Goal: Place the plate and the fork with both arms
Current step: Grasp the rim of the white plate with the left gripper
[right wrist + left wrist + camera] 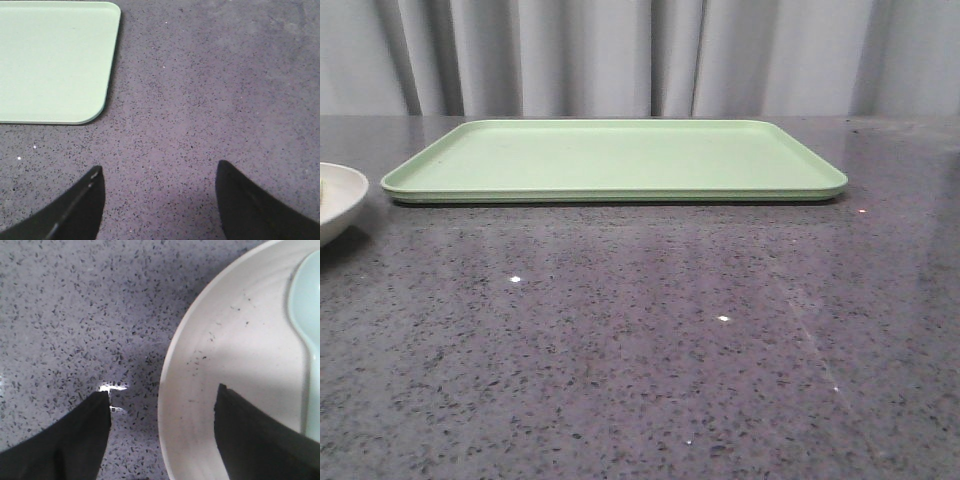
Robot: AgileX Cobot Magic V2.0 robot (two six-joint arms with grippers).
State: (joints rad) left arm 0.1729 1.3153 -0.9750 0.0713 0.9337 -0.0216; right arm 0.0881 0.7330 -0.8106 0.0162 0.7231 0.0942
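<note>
- Left gripper [162, 432]: jaws spread wide, nothing held; one finger over the speckled grey stone table [640, 340], the other over the pale cream round plate [235, 355], straddling its rim.
- Plate sits at the table's left edge in front view, near the tray's left end.
- Pale blue plastic utensil [307, 330] lies in the plate.
- Right gripper [160, 202]: wide open, empty, above bare table beside a corner of the flat light-green rectangular tray [615, 160].
- Yellow fork: at most a bit of yellow showing in the plate at the front view's left edge.

1. The grey speckled stone-look tabletop [640, 360] is polished, throwing back small glints of light.
2. The flat rectangular light-green tray [620, 160] looks like smooth, matt plastic.
3. The pale cream round plate [235, 340] has a smooth, faintly speckled, satin inside.
4. The pale blue utensil [307, 315] looks like glossy plastic.
</note>
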